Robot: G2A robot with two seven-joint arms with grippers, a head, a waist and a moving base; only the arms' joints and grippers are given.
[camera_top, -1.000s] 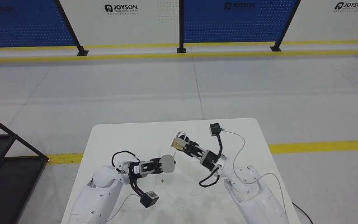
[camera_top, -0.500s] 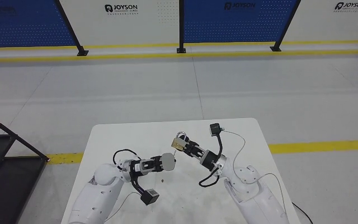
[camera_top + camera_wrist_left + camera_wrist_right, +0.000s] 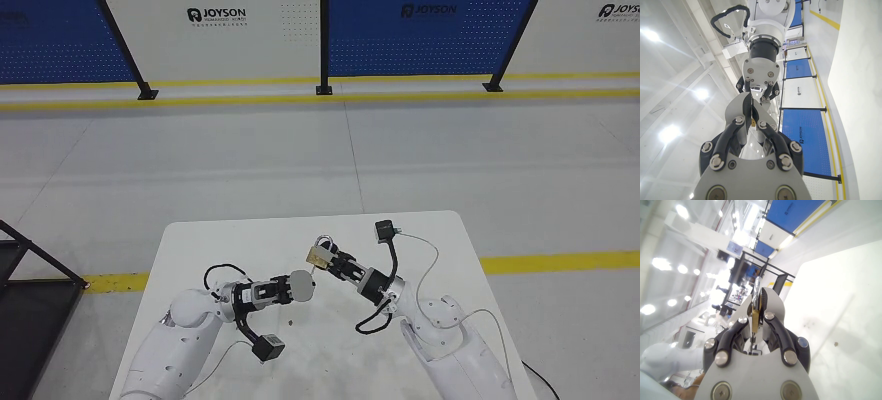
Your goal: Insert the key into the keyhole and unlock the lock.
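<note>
white table (image 3: 200,245) w/ a small brown speck (image 3: 836,344) on it, grey floor (image 3: 300,160) beyond w/ yellow tape lines (image 3: 450,97), blue & white barrier panels (image 3: 420,35) on black posts at back, black frame (image 3: 40,262) left of table.

Bright, even overhead light falls on a white table (image 3: 200,240) and pale floor (image 3: 400,160); shadows there are faint and soft. In both wrist views, ceiling lamps (image 3: 649,36) flare into white glare (washing out the room in the right one), the lock (image 3: 756,306) glints, and straight lines bow toward the edges.
</note>
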